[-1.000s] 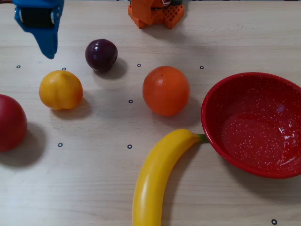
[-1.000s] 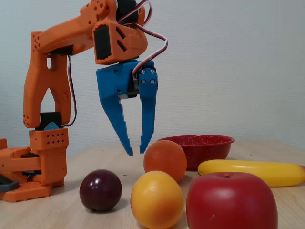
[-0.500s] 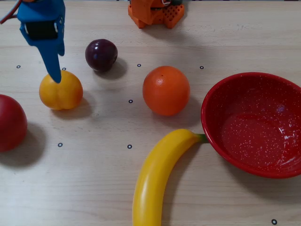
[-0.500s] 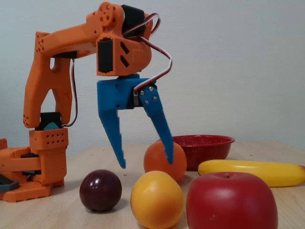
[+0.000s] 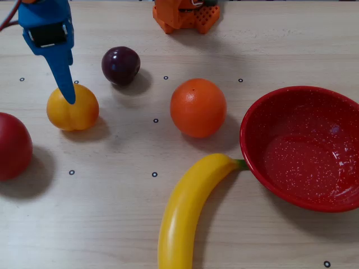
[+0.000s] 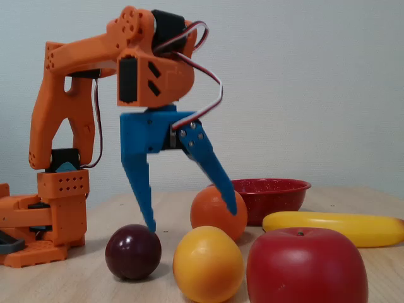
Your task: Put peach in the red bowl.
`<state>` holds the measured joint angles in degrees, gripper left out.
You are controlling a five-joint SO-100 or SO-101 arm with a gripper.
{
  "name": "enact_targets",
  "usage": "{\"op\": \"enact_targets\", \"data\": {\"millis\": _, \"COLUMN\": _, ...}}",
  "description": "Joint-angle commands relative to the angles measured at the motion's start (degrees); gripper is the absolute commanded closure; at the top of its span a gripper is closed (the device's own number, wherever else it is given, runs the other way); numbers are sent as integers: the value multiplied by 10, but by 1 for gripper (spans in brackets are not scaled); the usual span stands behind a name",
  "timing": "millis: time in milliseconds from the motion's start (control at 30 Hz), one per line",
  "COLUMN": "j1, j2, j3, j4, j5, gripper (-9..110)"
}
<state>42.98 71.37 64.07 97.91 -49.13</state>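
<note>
The peach (image 5: 73, 109), yellow-orange with a crease, lies on the left of the table in the top-down fixed view. In the side fixed view the peach (image 6: 208, 264) sits in front between the plum and the apple. My blue gripper (image 5: 64, 84) hangs just above the peach, and one fingertip (image 5: 69, 100) overlaps its top. From the side, the gripper (image 6: 191, 219) is open wide with nothing between its fingers, which straddle the space above the peach. The red bowl (image 5: 253, 120) stands empty at the right, and the red bowl (image 6: 271, 192) shows behind the orange.
A dark plum (image 5: 120, 65) lies just behind the peach, an orange (image 5: 198, 107) sits mid-table, a banana (image 5: 188, 207) points at the bowl, and a red apple (image 5: 11, 145) is at the left edge. The orange arm base (image 5: 185, 14) stands at the back.
The gripper has come down over the peach and its jaws have spread from nearly shut to wide open. The fruit and the bowl have not moved.
</note>
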Motion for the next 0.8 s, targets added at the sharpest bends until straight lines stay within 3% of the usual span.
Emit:
{"op": "enact_targets", "data": {"millis": 0, "j1": 20, "j2": 25, "j3": -62, "j4": -4, "j5": -22, "gripper": 62}}
{"op": "enact_targets", "data": {"millis": 767, "j1": 18, "j2": -18, "j3": -59, "j4": -42, "j5": -92, "gripper": 55}}
